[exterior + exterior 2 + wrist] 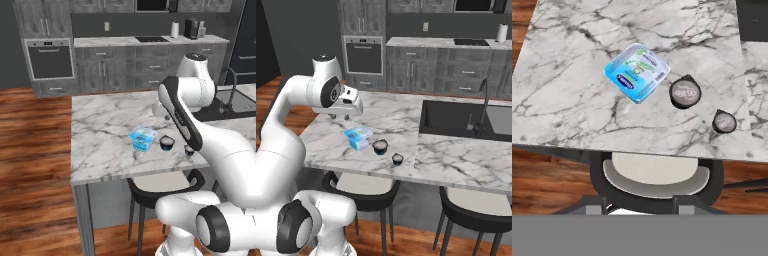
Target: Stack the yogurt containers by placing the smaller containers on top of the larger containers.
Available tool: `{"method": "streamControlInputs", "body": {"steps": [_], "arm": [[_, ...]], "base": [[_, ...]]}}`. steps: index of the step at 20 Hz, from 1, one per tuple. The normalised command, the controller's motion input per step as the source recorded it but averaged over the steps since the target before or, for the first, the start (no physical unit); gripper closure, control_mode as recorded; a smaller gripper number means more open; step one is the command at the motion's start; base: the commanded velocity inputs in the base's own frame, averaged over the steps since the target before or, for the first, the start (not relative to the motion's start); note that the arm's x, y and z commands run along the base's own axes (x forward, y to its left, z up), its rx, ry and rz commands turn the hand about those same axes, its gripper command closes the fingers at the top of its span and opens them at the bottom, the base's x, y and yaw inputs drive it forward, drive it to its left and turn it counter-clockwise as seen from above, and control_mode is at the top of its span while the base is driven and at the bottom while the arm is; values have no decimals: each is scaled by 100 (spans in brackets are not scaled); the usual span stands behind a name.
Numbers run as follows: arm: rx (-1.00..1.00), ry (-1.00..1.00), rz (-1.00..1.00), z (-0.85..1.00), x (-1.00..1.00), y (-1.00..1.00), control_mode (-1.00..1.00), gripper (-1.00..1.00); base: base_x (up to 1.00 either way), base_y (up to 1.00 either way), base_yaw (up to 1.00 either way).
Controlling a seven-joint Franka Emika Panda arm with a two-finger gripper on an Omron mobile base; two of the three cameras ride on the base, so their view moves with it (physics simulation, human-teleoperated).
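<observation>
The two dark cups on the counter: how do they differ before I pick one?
The wider cup is clearly bigger than the tiny cup. The wider cup sits right beside the light-blue tub; the tiny cup stands farther from it, nearer the counter edge. Both are round, dark, pale-topped, upright and unstacked.

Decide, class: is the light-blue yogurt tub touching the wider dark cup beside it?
Apart. The hand view shows bare marble between the light-blue tub and the wider dark cup.
</observation>
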Motion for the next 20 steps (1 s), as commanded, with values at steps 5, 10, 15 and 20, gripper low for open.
{"method": "streamControlInputs", "body": {"steps": [5, 10, 15, 20], "arm": [[0, 0, 0, -2, -13, -8, -100, -100], [0, 0, 0, -20, -26, -28, -100, -100], [0, 0, 0, -21, -19, -35, -100, -100], [0, 0, 0, -22, -9, -40, -100, -100]], "base": [[0, 0, 0], [0, 0, 0], [0, 0, 0], [0, 0, 0]]}}
